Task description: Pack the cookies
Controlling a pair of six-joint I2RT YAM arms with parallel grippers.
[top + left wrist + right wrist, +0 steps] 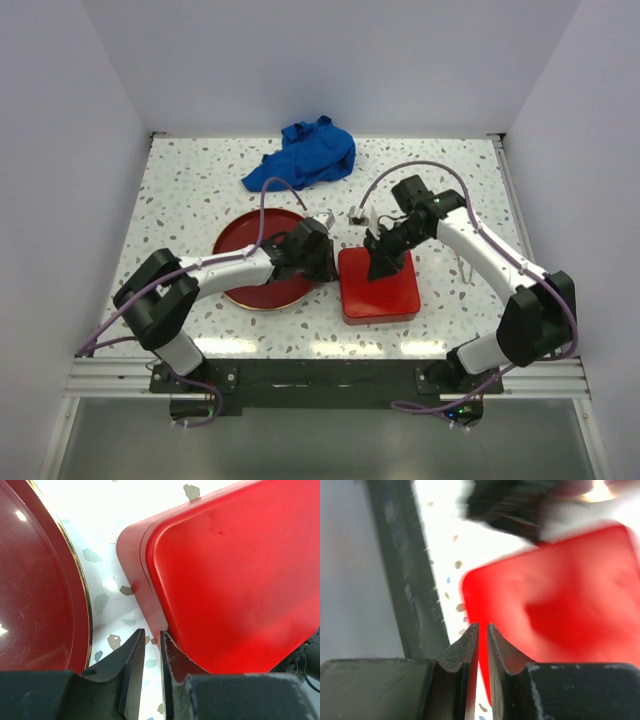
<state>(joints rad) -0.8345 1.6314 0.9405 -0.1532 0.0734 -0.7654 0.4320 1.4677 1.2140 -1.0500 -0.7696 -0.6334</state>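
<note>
Left gripper point(151, 632) first: fingers are almost together, just a thin slit between them, and all I see through it is speckled table point(180, 200), so it holds nothing. The tips hang over the bare strip between the two red things. In the wrist view the dark red plate point(40, 580) with its gold rim sits at 9 o'clock, and the bright red tin point(235, 580) fills 12 to 4 o'clock. The right-hand fingertip is right up against the tin's edge, but I can't tell if it's actually touching.

Right gripper point(482, 626): same deal, a narrow slit with nothing in it. Its wrist view is pretty blurry, but the tips are over the tin's edge, with the tin spreading off toward 2 o'clock.

From above, the left gripper is at the tin's 10 o'clock corner and the right one is over the lid, near its 12 o'clock side. The plate is at the tin's 9 o'clock, just beside it. A crumpled blue cloth point(305, 155) lies at the tin's 11 o'clock, well apart.

As for the cookies, can't tell where they are. The tin's lid is on, and no view shows them.
</note>
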